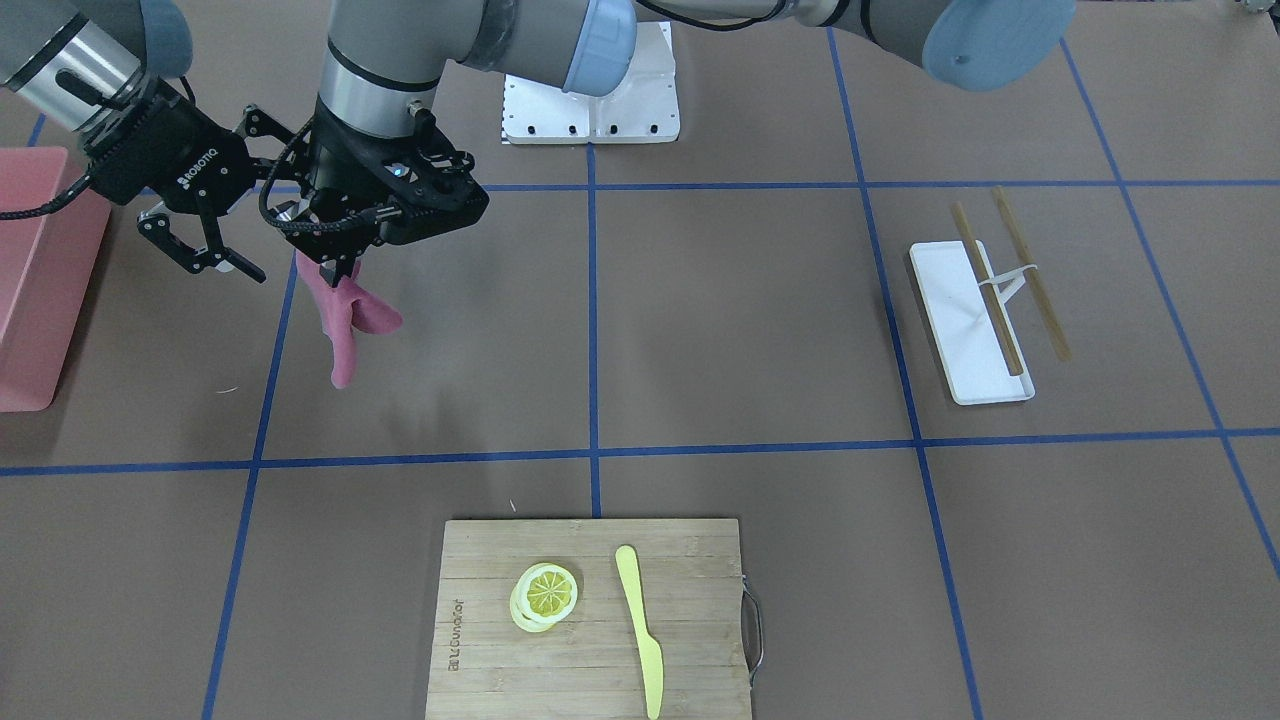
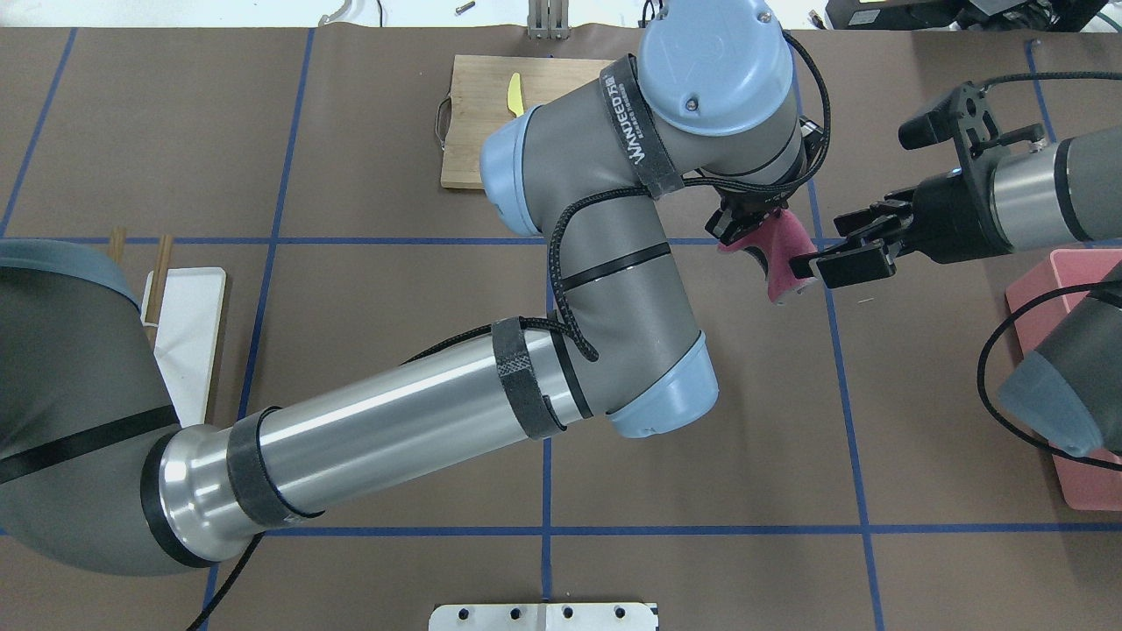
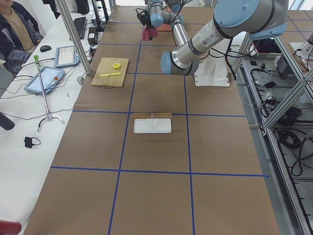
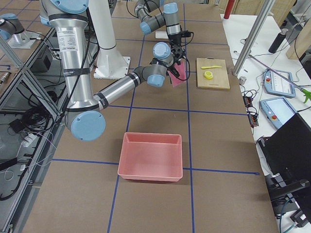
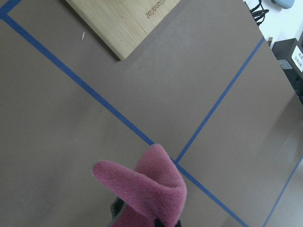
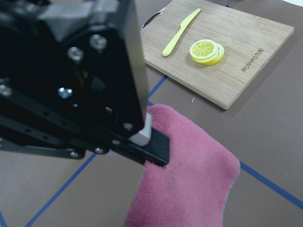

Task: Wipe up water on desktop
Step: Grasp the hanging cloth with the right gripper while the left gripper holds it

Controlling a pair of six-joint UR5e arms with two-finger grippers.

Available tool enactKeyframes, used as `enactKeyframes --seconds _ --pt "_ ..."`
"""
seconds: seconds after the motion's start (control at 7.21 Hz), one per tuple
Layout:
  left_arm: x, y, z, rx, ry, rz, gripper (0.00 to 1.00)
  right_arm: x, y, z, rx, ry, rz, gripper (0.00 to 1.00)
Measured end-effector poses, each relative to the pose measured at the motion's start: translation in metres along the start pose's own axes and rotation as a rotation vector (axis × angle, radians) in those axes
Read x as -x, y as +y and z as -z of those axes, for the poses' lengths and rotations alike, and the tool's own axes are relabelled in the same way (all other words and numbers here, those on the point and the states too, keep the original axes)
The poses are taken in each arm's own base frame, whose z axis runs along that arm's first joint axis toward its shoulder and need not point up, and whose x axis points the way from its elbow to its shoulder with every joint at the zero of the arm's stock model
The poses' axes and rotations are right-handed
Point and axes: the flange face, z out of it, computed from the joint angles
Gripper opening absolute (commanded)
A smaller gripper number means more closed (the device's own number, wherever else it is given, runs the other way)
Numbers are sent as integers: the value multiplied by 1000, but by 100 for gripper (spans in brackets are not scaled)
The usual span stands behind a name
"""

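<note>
The desktop (image 1: 740,320) is matte brown with a grid of blue tape lines; I see no water on it. My left arm reaches across to the robot's right side. My left gripper (image 1: 330,266) is shut on a pink cloth (image 1: 345,320) that hangs from it well above the desktop. The cloth also shows in the overhead view (image 2: 783,254), the left wrist view (image 5: 147,189) and the right wrist view (image 6: 189,179). My right gripper (image 1: 212,258) is open and empty, close beside the cloth and the left gripper (image 2: 745,223).
A pink bin (image 1: 30,280) stands at the robot's right end of the desktop. A bamboo board (image 1: 590,660) with lemon slices (image 1: 545,592) and a yellow knife (image 1: 640,625) lies at the operators' edge. A white tray (image 1: 965,330) with chopsticks (image 1: 1030,270) is on the robot's left.
</note>
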Motion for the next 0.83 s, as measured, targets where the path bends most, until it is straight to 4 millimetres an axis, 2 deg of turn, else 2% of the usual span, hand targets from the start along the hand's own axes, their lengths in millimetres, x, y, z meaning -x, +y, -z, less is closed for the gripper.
enactKeyframes --seconds 0.14,0.42,0.55,0.83 --pt "-1 6 4 9 7 9 0 0 0 0 -2 3 0 85" --pt "-4 10 8 15 13 19 0 0 2 -1 0 4 -2 10" --pt "-4 10 8 16 14 19 0 -1 3 -1 2 4 -6 0" --pt "-4 11 9 17 16 18 0 -2 5 1 6 5 -15 0"
